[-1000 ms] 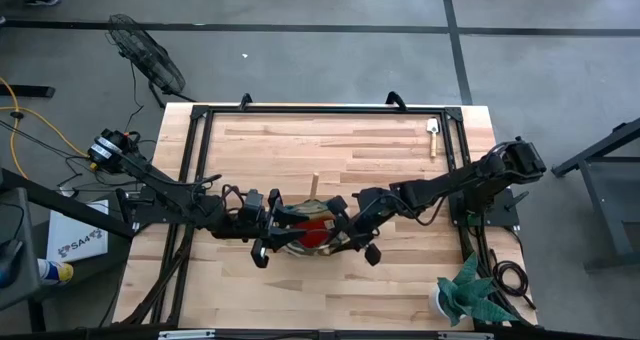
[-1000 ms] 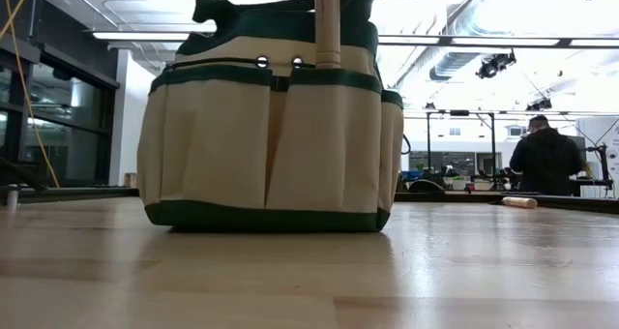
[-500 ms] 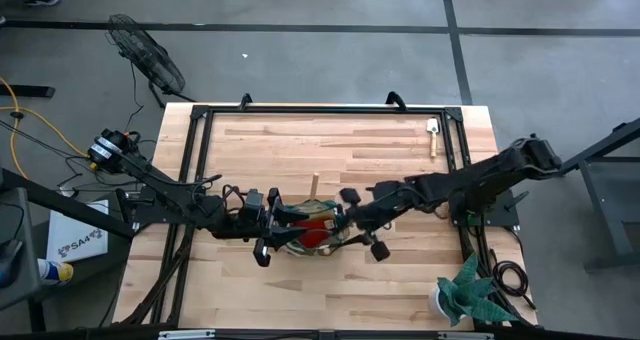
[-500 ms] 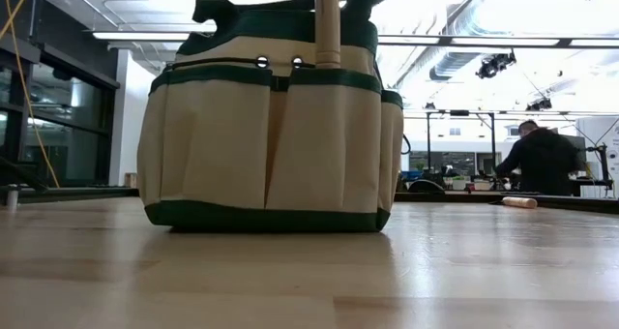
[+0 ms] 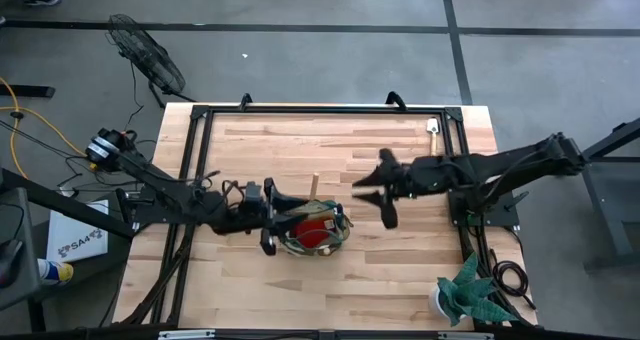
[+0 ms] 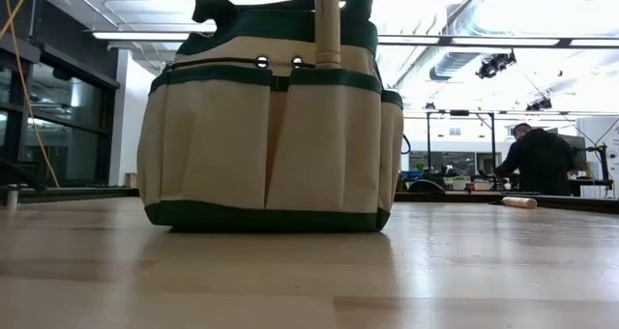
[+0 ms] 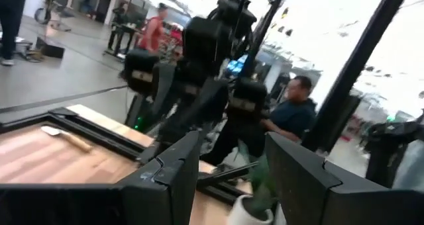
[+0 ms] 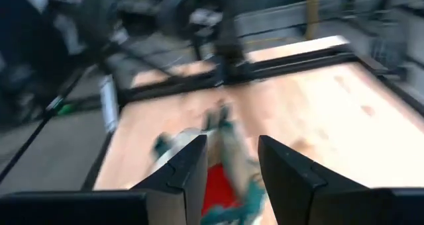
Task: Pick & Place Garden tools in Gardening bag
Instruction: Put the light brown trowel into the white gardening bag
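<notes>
The beige bag with green trim (image 5: 318, 235) stands on the table's middle and fills the low view (image 6: 271, 135). A red folded item (image 5: 316, 228) lies inside it. A wooden handle (image 6: 328, 24) sticks up from an outer pocket on the bag's far side (image 5: 314, 183). My left gripper (image 5: 270, 218) is open at the bag's left rim. Its wrist view (image 7: 232, 165) shows nothing between the fingers. My right gripper (image 5: 366, 190) is open and empty, right of the bag and above the table. Its wrist view (image 8: 228, 165) looks down at the bag (image 8: 225, 145). A wooden-handled trowel (image 5: 433, 135) lies at the far right. My left gripper stands at the bag's left rim (image 5: 283, 230). The gripper's own body hides the spot in the high view, and the wrist view does not show the bag. I cannot tell whether a finger touches the rim.
A green spiky plant in a white pot (image 5: 468, 292) stands at the near right corner. A black frame (image 5: 200, 115) runs around the table top. Bare wood lies between the bag and the trowel. A person (image 6: 542, 160) stands in the room behind.
My right gripper has drawn back from over the bag, going up and toward the table's right and far edges, with its arm drawing in. It is empty. The bag's opening and the red item inside now show uncovered. The bag has stayed in place.
</notes>
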`<state>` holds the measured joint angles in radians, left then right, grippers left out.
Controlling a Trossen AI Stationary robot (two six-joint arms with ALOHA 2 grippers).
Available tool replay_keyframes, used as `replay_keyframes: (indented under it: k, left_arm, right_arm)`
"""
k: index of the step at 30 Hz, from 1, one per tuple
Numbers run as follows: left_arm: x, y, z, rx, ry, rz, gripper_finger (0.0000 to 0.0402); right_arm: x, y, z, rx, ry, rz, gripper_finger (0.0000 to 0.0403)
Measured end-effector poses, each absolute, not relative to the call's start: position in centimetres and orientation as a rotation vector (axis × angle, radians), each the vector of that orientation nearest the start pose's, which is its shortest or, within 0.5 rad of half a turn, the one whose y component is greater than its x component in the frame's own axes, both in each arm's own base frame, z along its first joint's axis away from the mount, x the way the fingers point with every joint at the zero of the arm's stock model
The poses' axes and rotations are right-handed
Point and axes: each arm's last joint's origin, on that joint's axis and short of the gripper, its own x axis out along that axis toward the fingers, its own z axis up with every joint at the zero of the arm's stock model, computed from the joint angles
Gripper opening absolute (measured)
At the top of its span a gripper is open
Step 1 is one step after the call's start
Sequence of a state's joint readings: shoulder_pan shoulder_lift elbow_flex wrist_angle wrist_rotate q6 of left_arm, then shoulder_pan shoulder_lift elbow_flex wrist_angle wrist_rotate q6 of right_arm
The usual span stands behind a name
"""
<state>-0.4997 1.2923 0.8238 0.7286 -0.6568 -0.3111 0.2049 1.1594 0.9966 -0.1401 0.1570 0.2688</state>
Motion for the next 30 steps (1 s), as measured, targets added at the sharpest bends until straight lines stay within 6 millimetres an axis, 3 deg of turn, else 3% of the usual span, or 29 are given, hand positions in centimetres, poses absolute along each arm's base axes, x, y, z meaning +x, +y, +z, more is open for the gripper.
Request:
replay_keyframes:
  k: [7,13,21,26,30]
  left_arm:
    - [25.5,-6.9,32.8,-0.389,-0.116,0.089,0.0170]
    - [24.9,-2.2,33.6,-0.320,-0.080,-0.003,0.0170]
    - [24.1,3.5,33.7,-0.291,-0.027,-0.128,0.0170]
    - [23.4,5.8,33.4,-0.308,0.011,-0.195,0.0170]
    - [22.9,7.1,33.3,-0.309,0.029,-0.246,0.0170]
  right_arm:
    - [24.1,1.0,34.1,0.390,0.267,-0.314,0.0127]
    - [22.9,-3.6,32.3,0.617,0.361,-0.635,0.0127]
    - [19.5,-8.9,30.2,0.858,0.461,-1.056,0.0127]
    - [17.6,-10.9,29.6,0.906,0.497,-1.211,0.0127]
    - [16.3,-11.3,29.0,0.967,0.549,-1.322,0.0127]
